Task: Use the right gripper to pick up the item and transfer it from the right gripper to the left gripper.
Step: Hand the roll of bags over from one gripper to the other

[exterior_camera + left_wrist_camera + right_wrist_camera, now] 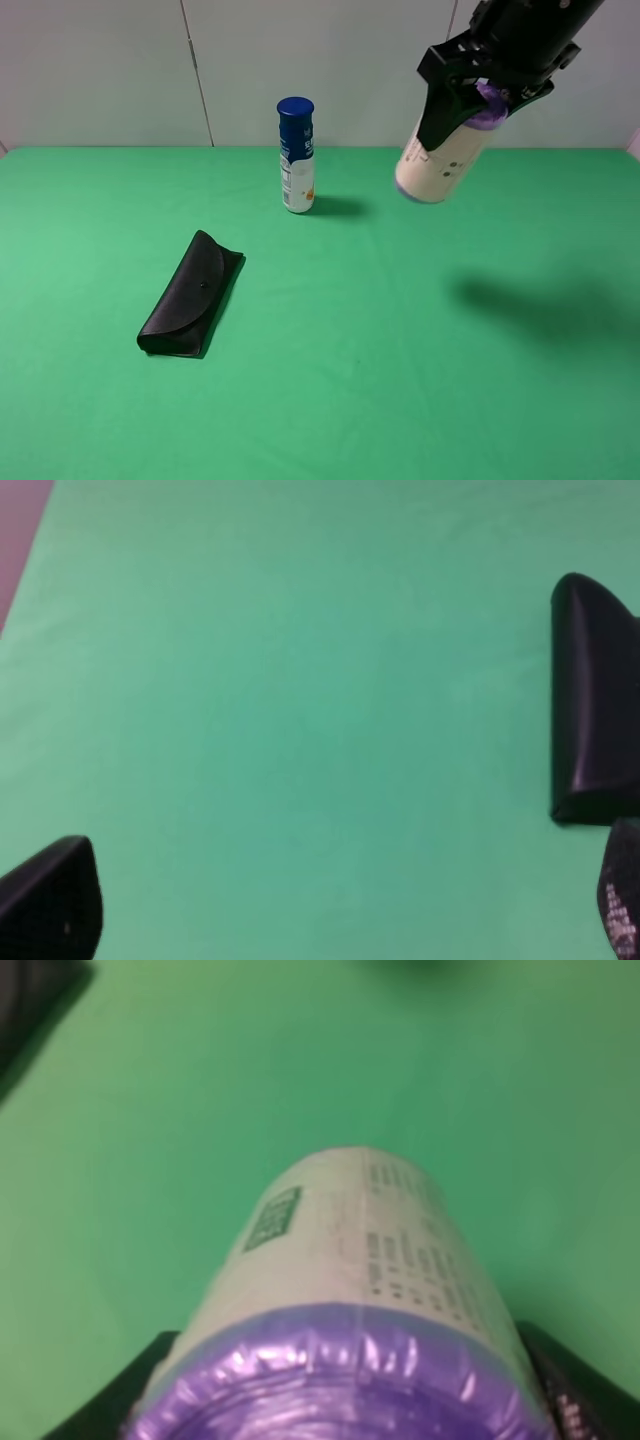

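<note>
Green cloth point(330, 400) covers the table in the ext. high view, matte w/ faint creases; pale wall panels point(100, 70) w/ thin seams stand behind. Right gripper point(472, 110), glossy black, hangs top right, well above the cloth, jaws clamped on the item point(435, 165) at its purple-lidded end. The cream cylinder tilts down-left, dark print on its side, clear of the cloth. A soft shadow point(540, 300) lies on the cloth to the right. White bottle point(296, 160) w/ blue cap stands upright near the back, apart from the item. Flat black case point(190, 293) w/ flap lies slanted on the left.

Left wrist view: same cloth, dull pink strip point(15, 540) at one corner. Left gripper point(335, 910) jaws spread wide, nothing betw. them; black textured fingertips point(50, 905) show at the frame edges. Rounded end of the black case is near, untouched.

Right wrist view: the item fills the frame, crinkly shiny purple film at the lid, cream side w/ a small green label & rows of small print. Black fingers point(120, 1400) sit against both sides of the lid end. Cloth below is blurred.
</note>
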### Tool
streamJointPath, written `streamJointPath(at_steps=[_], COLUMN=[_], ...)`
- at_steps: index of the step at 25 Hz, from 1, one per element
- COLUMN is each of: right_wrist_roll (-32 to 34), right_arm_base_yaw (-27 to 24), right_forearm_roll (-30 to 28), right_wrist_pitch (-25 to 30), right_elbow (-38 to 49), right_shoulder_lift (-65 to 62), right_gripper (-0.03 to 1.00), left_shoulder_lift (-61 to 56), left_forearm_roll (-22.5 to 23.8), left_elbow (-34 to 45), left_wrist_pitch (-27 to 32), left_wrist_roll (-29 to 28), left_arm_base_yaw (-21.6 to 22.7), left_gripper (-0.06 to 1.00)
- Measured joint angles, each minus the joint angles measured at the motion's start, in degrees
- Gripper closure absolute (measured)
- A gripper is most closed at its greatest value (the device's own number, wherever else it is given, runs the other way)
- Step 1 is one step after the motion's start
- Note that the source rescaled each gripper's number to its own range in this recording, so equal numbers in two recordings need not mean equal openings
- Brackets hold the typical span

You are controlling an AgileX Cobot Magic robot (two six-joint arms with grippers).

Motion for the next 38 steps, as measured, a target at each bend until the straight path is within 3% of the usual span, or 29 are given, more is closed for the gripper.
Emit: streamJointPath(at_steps=[10, 16, 24, 32, 38], right_wrist_roll=[-0.7, -2.4, -6.3, -7.5, -7.6], right_arm_base_yaw=[14.4, 19.8, 20.6, 20.6, 20.6], right_forearm_roll=[-0.3, -0.3, 0.6, 2.2, 3.6], right_wrist_pitch=[-2.4, -3.2, -4.0, -3.8, -2.8], right_elbow=[0.2, 0.2, 0.2, 0.0, -4.0], right_shoulder_lift=[-1.0, -1.0, -1.0, -1.0, -1.0], right_gripper=[0.95, 0.95, 0.96, 0.96, 0.96], left_shoulder_lift=[0.0, 0.0, 0.0, 0.6, 11.6], left_forearm_roll=[1.5, 1.5, 0.8, -5.2, -11.7], left_elbow=[0.0, 0.0, 0.0, -0.2, -2.6], left_wrist_pitch=[-0.1, -0.1, -0.2, -0.2, -3.5], left_wrist_roll=[0.1, 0.1, 1.6, 11.0, 17.6], left_arm_base_yaw=[0.0, 0.0, 0.0, 0.0, 0.0], left_gripper=[-0.03, -0.03, -0.03, -0.03, 0.01])
